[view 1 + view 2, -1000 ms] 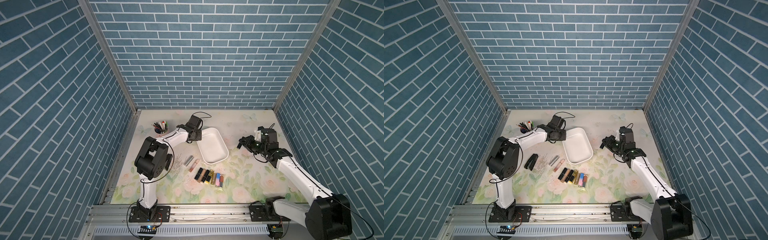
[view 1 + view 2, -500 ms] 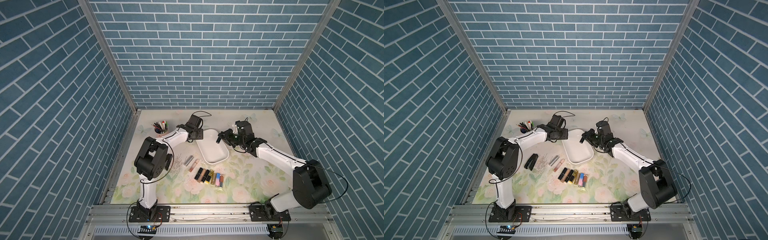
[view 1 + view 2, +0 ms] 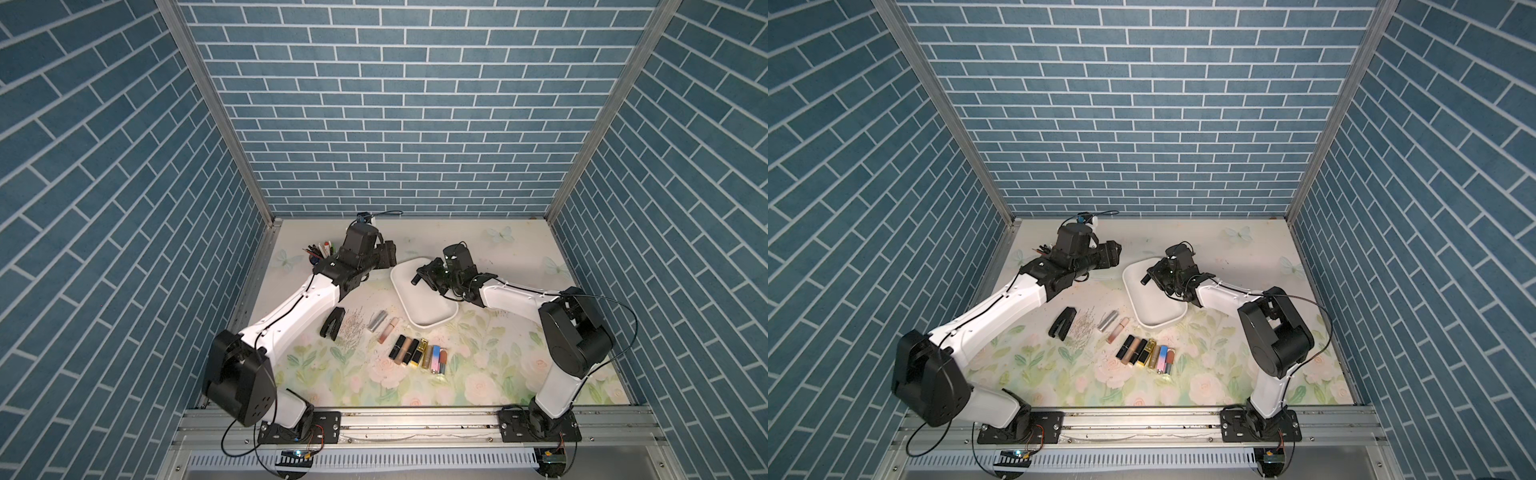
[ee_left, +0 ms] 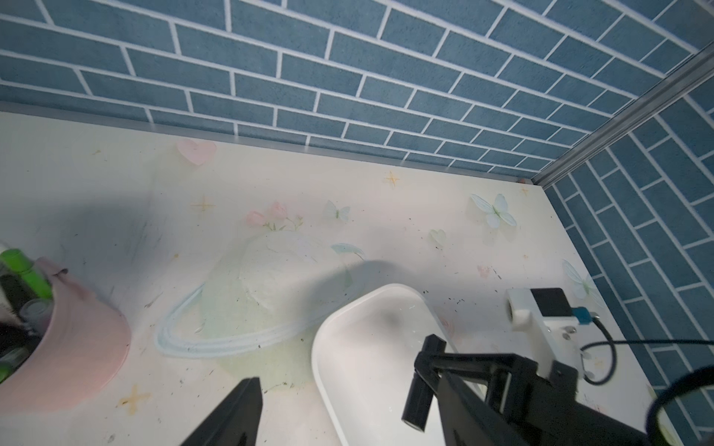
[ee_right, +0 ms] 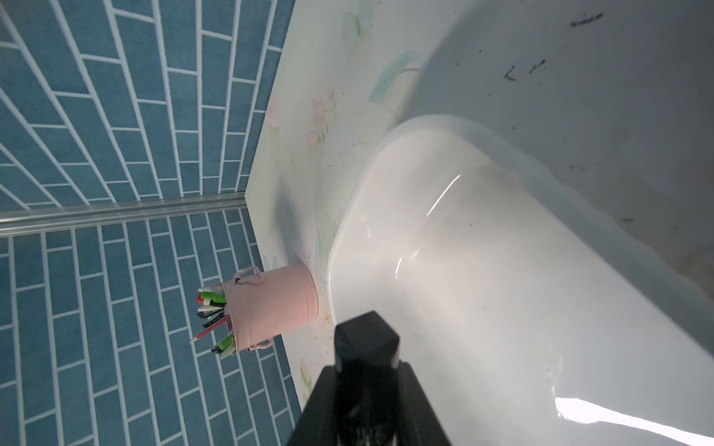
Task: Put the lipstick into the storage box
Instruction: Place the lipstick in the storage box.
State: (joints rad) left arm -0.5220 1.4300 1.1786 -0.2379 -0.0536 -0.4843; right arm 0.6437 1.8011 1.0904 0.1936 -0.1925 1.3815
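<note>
**jonas_r:** ok so what are the arms doing here?

**kit44:** The left arm (image 3: pixel 299 307) is stretched long from its base at 7 o'clock. Its white link runs up toward 11, and the wrist ends right by the pink pen cup (image 5: pixel 274 305). The left gripper (image 3: pixel 390 258) points toward 3 o'clock, just beside the 10 o'clock corner of the storage box (image 3: pixel 428 316). Can't tell if it touches the rim. It looks let go: the wrist cam catches both fingers (image 4: pixel 235 409), spread wide apart. There's bare mat (image 4: pixel 270 193) beyond them and nothing in the grip.

**jonas_r:** and the right one?

**kit44:** The right arm (image 3: pixel 511 297) comes up from 5 o'clock with its big black joint raised and the white forearm reaching across toward 9. The right gripper (image 3: pixel 423 277) is clamped on a black lipstick (image 3: pixel 414 281), with the tube poking out past the fingertips. It hangs over the 12 o'clock end of the box, inside the rim line and up off the base. From the left wrist cam you can see its shadow on the white plastic.

**jonas_r:** what's in the containers?

**kit44:** The cup at 10 o'clock is stuffed with pens, a red pencil and green markers. The box sits mid-table and shows plain white base under the held tube. A row of lipsticks (image 3: pixel 419 353) lies on the mat at 6 o'clock from the box, near it but apart.
</note>
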